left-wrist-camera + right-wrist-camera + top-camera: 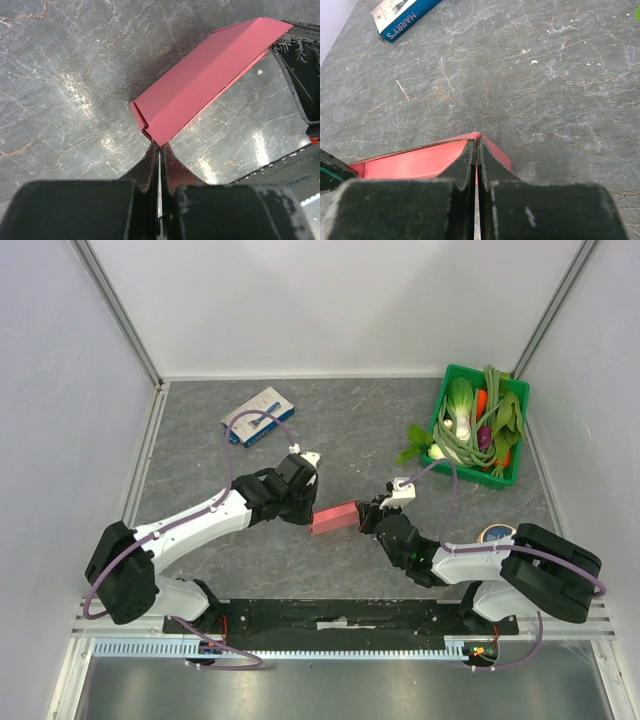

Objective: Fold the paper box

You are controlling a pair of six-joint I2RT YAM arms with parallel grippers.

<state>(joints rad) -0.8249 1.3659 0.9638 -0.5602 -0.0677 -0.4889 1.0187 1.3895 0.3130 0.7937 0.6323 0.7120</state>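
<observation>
The pink-red paper box (334,517) hangs between my two grippers near the middle of the table, partly folded into a long shape. My left gripper (309,506) is shut on its left end. In the left wrist view the paper box (200,80) stretches away from my pinched left gripper (160,146) toward the other arm at top right. My right gripper (366,516) is shut on the right end. In the right wrist view the paper box (415,162) wraps round my closed right gripper (477,141) at a folded corner.
A white-and-blue box (257,416) lies at the back left, also the white-and-blue box (402,17) in the right wrist view. A green basket (520,435) of vegetables stands at the back right. A tape roll (497,533) sits by the right arm.
</observation>
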